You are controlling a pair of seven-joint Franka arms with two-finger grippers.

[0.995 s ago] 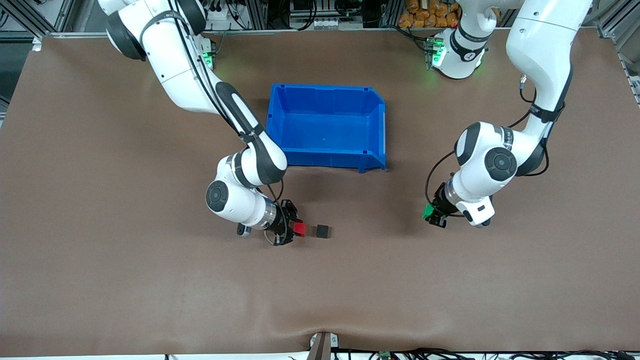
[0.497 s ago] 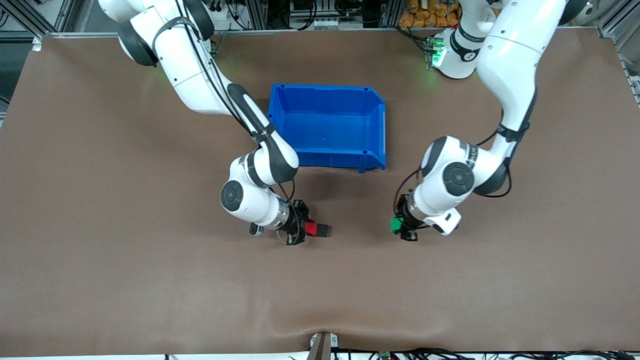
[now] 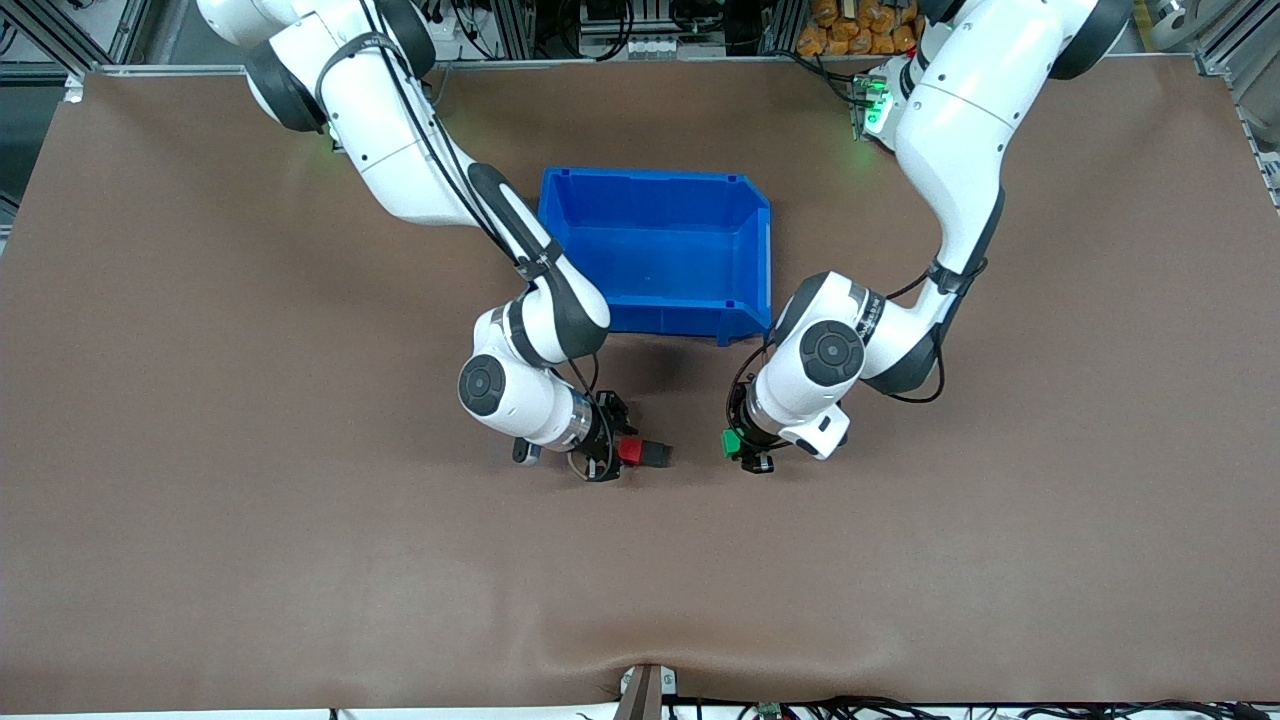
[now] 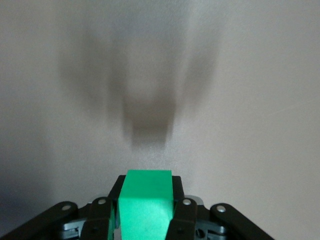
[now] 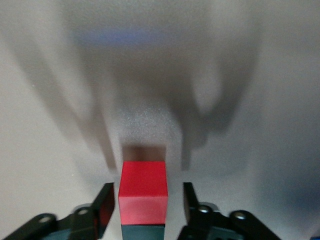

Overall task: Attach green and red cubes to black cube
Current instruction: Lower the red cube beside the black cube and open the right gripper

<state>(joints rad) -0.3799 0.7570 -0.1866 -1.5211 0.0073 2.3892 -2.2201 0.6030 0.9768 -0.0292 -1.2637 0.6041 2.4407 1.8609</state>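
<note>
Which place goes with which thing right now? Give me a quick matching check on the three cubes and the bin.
Things:
1. green cube
2. red cube
3. black cube
4. blue bin

Places:
A. on the table, touching the red cube on its side toward the left arm's end
B. gripped in the left hand, apart from the other cubes
C. farther from the front camera than all three cubes
D. between the fingers of the right hand, against the black cube

Pairs: 1-B, 2-D, 3-A, 4-C
</note>
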